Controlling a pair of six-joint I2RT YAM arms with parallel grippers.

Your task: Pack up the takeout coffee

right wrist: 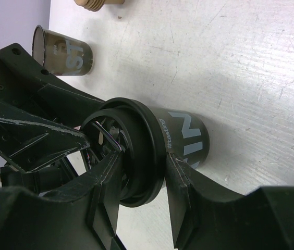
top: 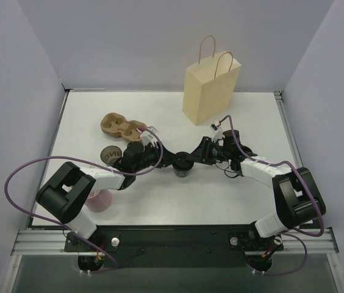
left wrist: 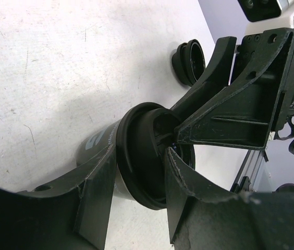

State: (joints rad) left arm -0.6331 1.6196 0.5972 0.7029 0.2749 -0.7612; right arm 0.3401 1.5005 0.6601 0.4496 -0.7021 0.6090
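The takeout coffee (top: 182,165), a small black cup with a dark lid, stands upright mid-table with both arms meeting at it. My left gripper (top: 173,160) comes in from the left. In the left wrist view one finger of the left gripper (left wrist: 139,156) lies on the cup wall (left wrist: 92,143) below the lid rim and the other presses on the lid top. My right gripper (top: 192,160) comes from the right. The right wrist view shows the right gripper (right wrist: 144,159) the same way on the coffee (right wrist: 188,135). Both are shut on it.
A tan paper bag (top: 211,91) with handles stands at the back. A brown pulp tray (top: 122,127) lies left of centre. An open dark cup (top: 108,155) (right wrist: 63,52) stands beside my left arm. A black lid-like piece (left wrist: 188,61) sits beyond. A pink cup (top: 99,200) is near left.
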